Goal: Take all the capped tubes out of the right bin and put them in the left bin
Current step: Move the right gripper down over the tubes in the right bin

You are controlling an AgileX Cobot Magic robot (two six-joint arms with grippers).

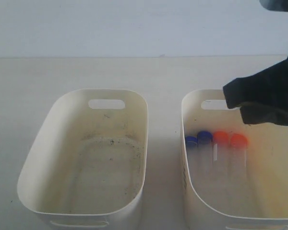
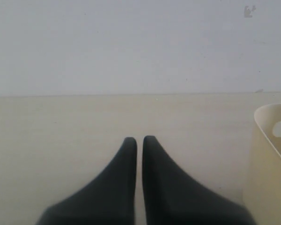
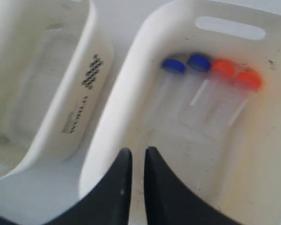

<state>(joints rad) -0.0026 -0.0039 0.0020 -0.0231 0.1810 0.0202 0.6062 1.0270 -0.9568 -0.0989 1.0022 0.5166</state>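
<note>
Four capped tubes lie side by side on the floor of the right bin (image 1: 184, 120): two with blue caps (image 1: 191, 141) (image 1: 204, 136) and two with orange-red caps (image 1: 221, 137) (image 1: 239, 140). My right gripper (image 1: 228, 98) hangs over that bin's far end, above the tubes. The right wrist view shows this gripper (image 3: 138, 152) slightly open with nothing in it, the blue caps (image 3: 173, 65) and orange caps (image 3: 223, 68) lying beyond its tips. The left bin (image 1: 38, 153), with a dark grimy ring on its floor, holds nothing. My left gripper (image 2: 139, 140) is shut over bare table and is outside the exterior view.
The two bins stand side by side with a narrow strip of table (image 1: 165, 158) between them. In the left wrist view, a bin's end wall (image 2: 267, 154) with its slot handle shows at the frame's edge. A printed label (image 3: 91, 70) sits on the left bin's outer wall.
</note>
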